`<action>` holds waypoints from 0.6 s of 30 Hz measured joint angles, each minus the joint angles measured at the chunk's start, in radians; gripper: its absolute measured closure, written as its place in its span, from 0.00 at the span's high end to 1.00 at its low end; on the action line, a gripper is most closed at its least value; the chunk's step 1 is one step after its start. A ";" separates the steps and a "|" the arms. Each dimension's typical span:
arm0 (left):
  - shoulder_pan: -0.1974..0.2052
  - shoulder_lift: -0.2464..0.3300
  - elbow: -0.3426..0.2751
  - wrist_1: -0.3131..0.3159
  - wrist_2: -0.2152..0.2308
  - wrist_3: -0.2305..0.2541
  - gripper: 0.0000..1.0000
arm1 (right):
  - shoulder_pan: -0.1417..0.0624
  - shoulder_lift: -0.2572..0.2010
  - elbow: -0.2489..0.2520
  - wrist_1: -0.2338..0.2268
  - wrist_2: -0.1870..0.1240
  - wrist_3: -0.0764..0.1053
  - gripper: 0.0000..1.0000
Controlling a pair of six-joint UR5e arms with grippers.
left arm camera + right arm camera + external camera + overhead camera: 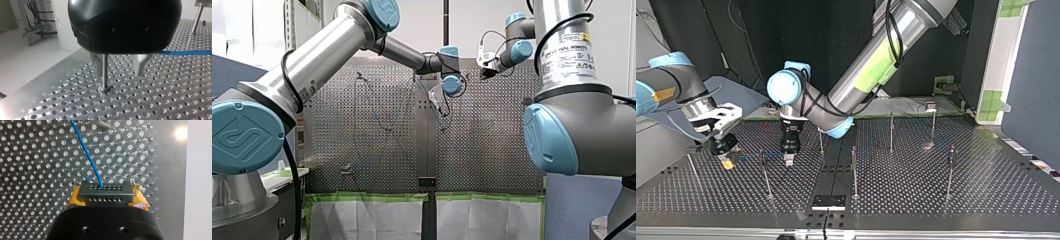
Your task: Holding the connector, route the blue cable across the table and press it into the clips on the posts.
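In the right wrist view my right gripper (106,201) has its yellow pads (75,197) shut on the grey connector (105,191), a block with rows of small holes. The blue cable (86,150) leaves the connector and runs ahead over the perforated table. In the top view this gripper (726,161) hovers low at the left. My left gripper (788,159) hangs just right of it, near a thin post (765,172). In the left wrist view its metal fingers (141,63) stand apart with a post (105,72) between them, close to one finger. The blue cable (185,52) passes beside that gripper.
Several more thin posts (854,170) (891,132) (951,167) stand across the perforated table (986,190). A small black plate (828,202) sits at the table's near edge in the top view. Green-taped panels (372,197) line the near edge in the front view.
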 joint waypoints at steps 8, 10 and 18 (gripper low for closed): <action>0.001 0.000 0.000 -0.019 0.000 -0.002 1.00 | 0.000 0.002 0.001 0.000 0.000 -0.002 0.00; 0.001 0.000 0.000 -0.023 0.000 -0.004 1.00 | 0.000 0.002 0.001 0.000 0.000 -0.002 0.00; 0.003 0.016 0.000 -0.074 -0.024 -0.046 1.00 | 0.000 0.002 0.001 0.001 0.000 -0.001 0.00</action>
